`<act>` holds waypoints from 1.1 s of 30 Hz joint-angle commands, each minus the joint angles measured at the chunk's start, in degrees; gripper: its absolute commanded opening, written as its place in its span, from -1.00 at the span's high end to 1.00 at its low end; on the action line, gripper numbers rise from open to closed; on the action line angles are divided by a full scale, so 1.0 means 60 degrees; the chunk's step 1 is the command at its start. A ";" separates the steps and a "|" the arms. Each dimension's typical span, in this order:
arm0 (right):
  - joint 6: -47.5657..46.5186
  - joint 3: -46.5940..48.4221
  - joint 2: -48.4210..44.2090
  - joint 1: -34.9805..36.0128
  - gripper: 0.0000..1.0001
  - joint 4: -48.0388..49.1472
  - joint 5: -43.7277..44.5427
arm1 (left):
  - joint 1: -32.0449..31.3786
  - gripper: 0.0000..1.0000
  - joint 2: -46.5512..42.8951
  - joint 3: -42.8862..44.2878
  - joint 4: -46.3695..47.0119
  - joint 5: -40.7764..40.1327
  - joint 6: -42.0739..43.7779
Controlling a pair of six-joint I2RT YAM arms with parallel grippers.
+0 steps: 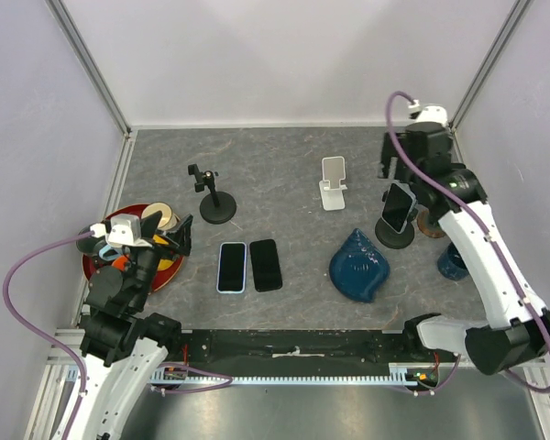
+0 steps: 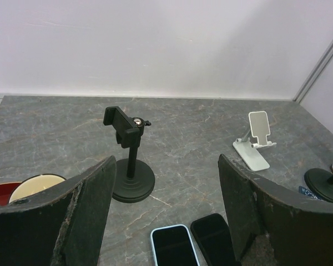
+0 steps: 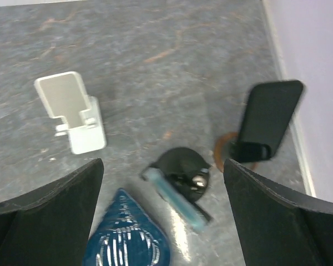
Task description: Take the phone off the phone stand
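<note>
the right gripper (image 3: pixel 162 172) has its jaws spread wide, and we see nothing between them: both dark fingers (image 3: pixel 50 216) frame the right wrist view and grip only air. below that gap is the phone in a light blue case (image 3: pixel 175 200), seen edge-on from above and seated in the black phone stand with a round base (image 3: pixel 183 166). in the top view the gripper hangs at twelve o'clock of the phone, apart from it. at two o'clock of the stand, in the wrist view, a dark flat rectangle (image 3: pixel 269 116) rises over a brown ring (image 3: pixel 219 148); it is blurred and we cannot tell what it is.

the left gripper (image 2: pixel 166 166) has its jaws a good way apart and holds nothing. in the top view it hovers at the nine o'clock side of the grey marbled table (image 1: pixel 284 156), over a round red tray (image 1: pixel 92 266) that carries a cream bowl (image 1: pixel 160 218).

further out, a black clamp stand on a disc foot (image 1: pixel 217 206) is at one o'clock of the left gripper. a pale-blue-rimmed phone lying flat (image 1: pixel 232 267) and a black phone lying flat (image 1: pixel 266 265) rest side by side near the table's six o'clock edge. a white folding stand (image 1: pixel 333 183) sits at ten o'clock of the seated phone, and a blue teardrop-shaped dish (image 1: pixel 359 266) lies at seven o'clock, just beside the stand's base.
</note>
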 commanded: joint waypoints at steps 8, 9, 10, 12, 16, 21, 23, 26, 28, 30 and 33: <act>-0.0178 -0.1182 -0.0348 -0.2125 -0.87 -0.0764 -0.2943 | -0.0162 -0.60 0.0206 -0.0019 0.0276 -0.0074 -0.0124; -0.0207 -0.1255 -0.0261 -0.2169 -0.82 -0.0749 -0.2988 | -0.0148 -0.60 0.0221 -0.0034 0.0276 -0.0060 -0.0124; -0.0236 -0.1284 -0.0231 -0.2155 -0.77 -0.0706 -0.3105 | -0.0148 -0.60 0.0236 -0.0019 0.0276 -0.0045 -0.0124; -0.0280 -0.1358 -0.0143 -0.2184 -0.67 -0.0662 -0.3324 | -0.0162 -0.60 0.0221 -0.0019 0.0276 -0.0045 -0.0124; -0.0368 -0.1445 -0.0040 -0.2199 -0.50 -0.0618 -0.3486 | -0.0162 -0.60 0.0221 -0.0019 0.0276 -0.0045 -0.0110; -0.0456 -0.1738 -0.0113 -0.2184 -0.21 -0.0530 -0.3545 | -0.0162 -0.60 0.0221 -0.0019 0.0290 -0.0030 -0.0110; -0.0485 -0.1811 -0.0172 -0.2184 -0.10 -0.0486 -0.3457 | -0.0162 -0.60 0.0236 -0.0019 0.0276 -0.0016 -0.0124; -0.0544 -0.1841 -0.0172 -0.2184 0.09 -0.0413 -0.3311 | -0.0162 -0.60 0.0250 -0.0034 0.0276 -0.0001 -0.0124; -0.0602 -0.1812 -0.0172 -0.2184 0.34 -0.0252 -0.3223 | -0.0162 -0.60 0.0279 -0.0034 0.0291 0.0014 -0.0124; -0.0704 -0.1739 -0.0143 -0.2184 0.63 -0.0077 -0.3121 | -0.0162 -0.60 0.0280 -0.0034 0.0305 0.0028 -0.0124; -0.0924 -0.1563 -0.0026 -0.2184 0.94 0.0377 -0.3164 | -0.0162 -0.60 0.0309 -0.0034 0.0291 0.0072 -0.0124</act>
